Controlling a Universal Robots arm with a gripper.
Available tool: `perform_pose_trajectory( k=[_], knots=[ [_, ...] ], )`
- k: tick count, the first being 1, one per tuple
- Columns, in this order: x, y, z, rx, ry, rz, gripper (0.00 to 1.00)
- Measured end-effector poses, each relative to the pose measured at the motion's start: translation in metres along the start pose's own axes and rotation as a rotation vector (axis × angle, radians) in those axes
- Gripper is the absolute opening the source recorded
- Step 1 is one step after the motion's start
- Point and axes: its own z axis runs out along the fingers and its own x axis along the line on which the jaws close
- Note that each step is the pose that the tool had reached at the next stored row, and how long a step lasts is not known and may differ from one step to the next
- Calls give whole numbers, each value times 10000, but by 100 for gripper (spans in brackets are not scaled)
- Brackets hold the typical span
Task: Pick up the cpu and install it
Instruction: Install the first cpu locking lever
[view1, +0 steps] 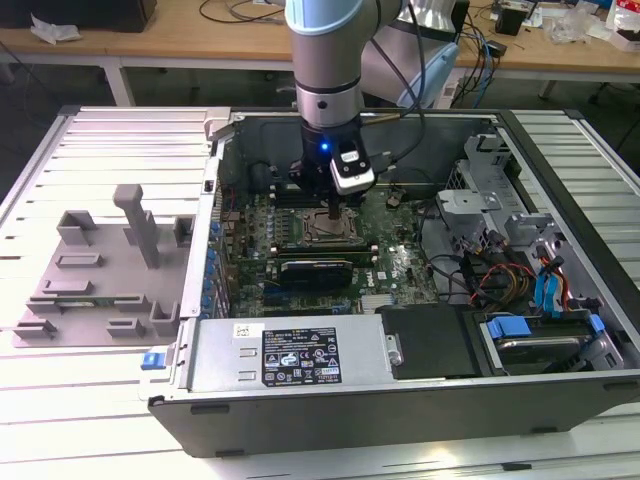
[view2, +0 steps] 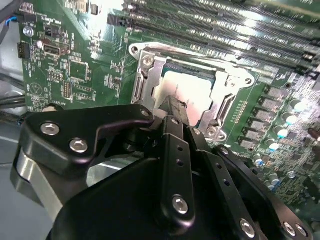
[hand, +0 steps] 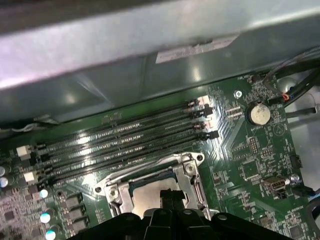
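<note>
**Inside the open computer case, gripper meets the cpu in its socket**

Directly under the fingertips, the cpu lies flat in the socket frame on the green motherboard, its shiny silver-grey top facing up toward the gripper. The chip is square, so no long axis stands out; its edges run parallel to the frame around it. In the second wrist view the black fingers come together to a narrow tip that reaches the near edge of the chip's metal top, and they look pressed close together, pinching nothing that can be made out; whether the tip actually touches the chip cannot be told. In the first wrist view the same tip stands over the pale chip, with the rows of memory slots just beyond the frame and a coin battery well off to one side. In the exterior view the arm hangs straight down into the case, the gripper over the socket, and a grey plastic tray sits outside the case on the exterior view's left.
</note>
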Motion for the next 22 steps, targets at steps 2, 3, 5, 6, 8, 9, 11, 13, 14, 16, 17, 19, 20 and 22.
perform_pose_trajectory(
  k=[2,3,5,6,8,9,11,13,14,16,17,19,20,22],
  knots=[
    [0,0,1,121,2,-135,11],
    [1,-1,0,128,6,-197,11],
    [9,-4,-1,110,10,-383,11],
    [12,-6,-1,100,9,-462,11],
    [18,-10,0,72,18,-758,11],
    [19,-12,0,112,54,-896,11],
    [19,-11,4,329,195,-1235,11],
    [19,-12,10,452,333,-1513,11],
    [20,-13,11,450,361,-1619,11],
    [21,-16,25,421,428,-2065,11],
    [19,-17,31,409,436,-2201,11],
    [12,-20,39,381,451,-2500,11],
    [9,-22,39,376,468,-2601,11],
    [8,-24,31,377,477,-2651,11]
  ],
)
